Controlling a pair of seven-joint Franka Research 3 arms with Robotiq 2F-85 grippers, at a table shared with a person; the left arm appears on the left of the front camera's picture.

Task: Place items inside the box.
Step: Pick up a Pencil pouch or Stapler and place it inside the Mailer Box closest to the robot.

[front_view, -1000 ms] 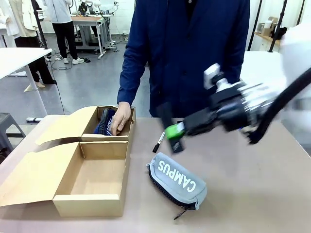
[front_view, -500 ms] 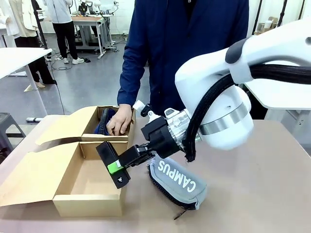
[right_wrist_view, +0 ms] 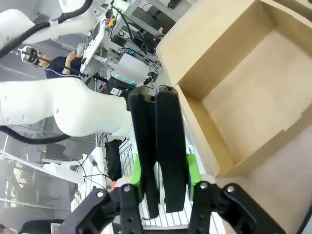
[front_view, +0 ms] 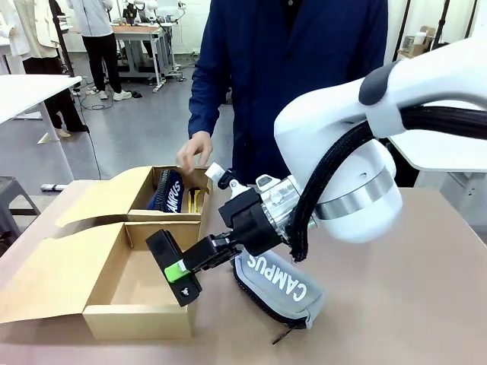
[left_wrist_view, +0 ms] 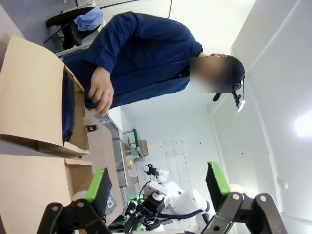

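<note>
1. Front view: your right end effector (front_view: 176,271) is gripping a black stapler (front_view: 163,249), with the jaws part-closed on its sides. It is holding the stapler tilted over the right wall of the box (front_view: 114,323), at the near compartment.
2. In the right wrist view the green pads are pinching the stapler across its width. Its long end is pointing past the fingertips toward the bare cardboard floor, probably so it can go in lengthwise.
3. Your right arm is reaching across the middle from the right, with the wrist pitching down and to the left. It is passing above the grey case (front_view: 278,283), which is lying on the counter (front_view: 396,289) just beside the box and is not yet packed.
4. A navy case (front_view: 169,190) is standing on edge in the far compartment. The person's hand (front_view: 195,149) is hovering above it, clear of it, and seems to be leaving you the near compartment.
5. In the left wrist view your left end effector (left_wrist_view: 157,181) is standing wide open and carrying nothing.
</note>
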